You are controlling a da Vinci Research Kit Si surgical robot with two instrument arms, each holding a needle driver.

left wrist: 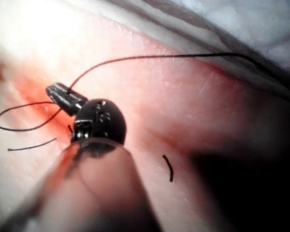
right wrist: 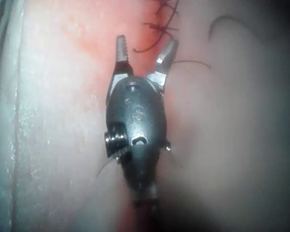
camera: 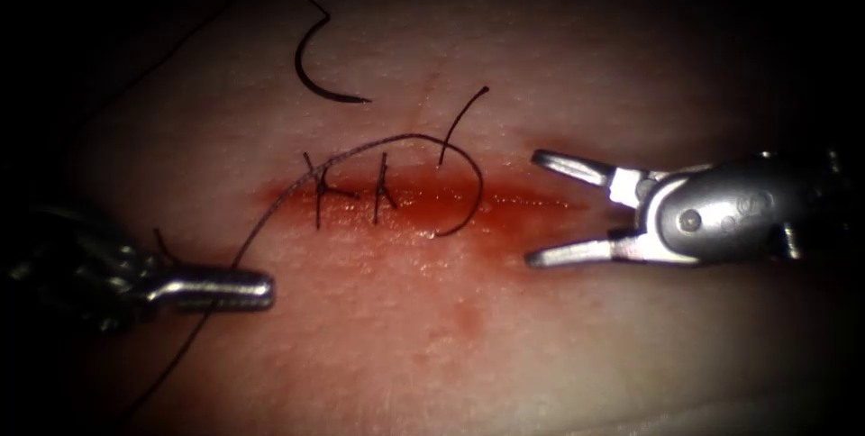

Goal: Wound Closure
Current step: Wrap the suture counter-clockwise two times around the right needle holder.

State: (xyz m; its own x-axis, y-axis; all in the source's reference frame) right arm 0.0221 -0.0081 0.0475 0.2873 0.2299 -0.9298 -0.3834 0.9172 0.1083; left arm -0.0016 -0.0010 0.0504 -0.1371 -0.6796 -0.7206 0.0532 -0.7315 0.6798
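Jaws of the right arm's silver needle driver (camera: pixel 533 208) stand spread wide and hold nothing, poised at the right end of the long red cut (camera: pixel 423 202) in the pale pork-belly tissue (camera: pixel 541 337). The left arm's steel needle driver (camera: pixel 257 290) sits below the left end of that cut with its jaws pressed together on the thin black suture thread (camera: pixel 270 211); the left wrist view shows the strand leaving those jaws, though the exact bite is hard to make out there.

From the left tool the thread rises to the cut, arcs over it and curls down in a loop on the side nearer the right tool. Two dark finished stitches (camera: pixel 347 188) cross the cut's left part, and a short free thread end (camera: pixel 461 121) stands up above its middle. Red fluid (camera: pixel 505 206) wets the cut and the skin just below it.

Well above the cut's left end lies the small dark curved needle (camera: pixel 315 76), loose on the tissue surface, not in it and held by neither tool.

As a judgement: the needle is light, stiff and slick, and likely to roll if pinched at the point; a hold on the body of its curve, back from the tip, would suit. The thread is limp and fine, the tissue soft and wet.
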